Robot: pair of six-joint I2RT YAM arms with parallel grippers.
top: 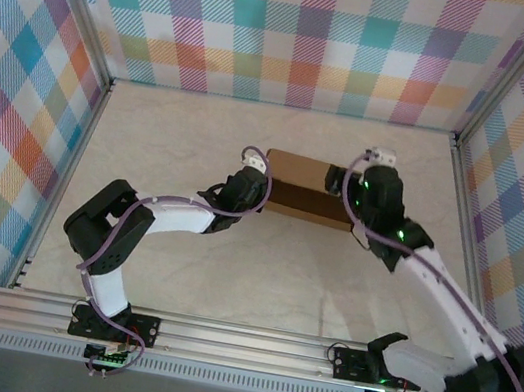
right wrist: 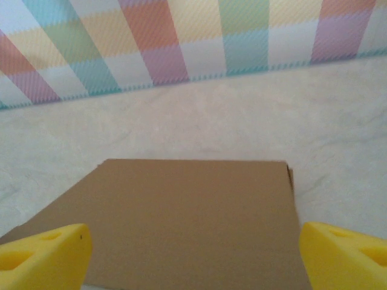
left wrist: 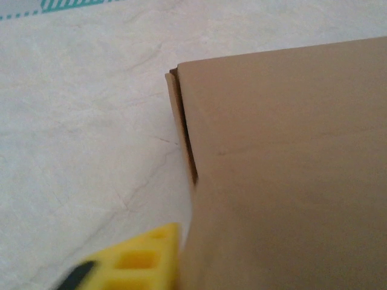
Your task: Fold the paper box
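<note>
**Box handling check, one arm at each end**

Located box [top: 306, 188] on the tabletop [top: 187, 274], nearer the far edge than the near one, roughly midway between the left and right edges, long side running left to right. Looks open from above: flat brown lid, dark interior below it. Noted in the left wrist view a narrow dark gap at the lid's corner, with a side layer standing just outside it. Judged not fully seated there.

Found left end effector [top: 249, 184] at the box's left end. Saw one yellow finger [left wrist: 142, 258] just beside the box wall. Cannot tell from that whether apart or together.

Found right end effector [right wrist: 192, 244] at the box's right end, fingers [right wrist: 45, 254] wide apart, held well above the box. Clamped on nothing that can be made out.

Handling, as judgement only:
- Plain cardboard, so probably light and fairly stiff across panels, weak along creases and edges.
- Smooth faces, poor grip. Likely to slide on the tabletop under a one-sided push.
- Best taken at the end walls, or by pinching a flap edge close to a crease.
- Press lid down near corners, not mid-panel.
- Brace one end while working the other.
- Avoid a hard squeeze across the width: risk of bowing walls or popping tabs.
</note>
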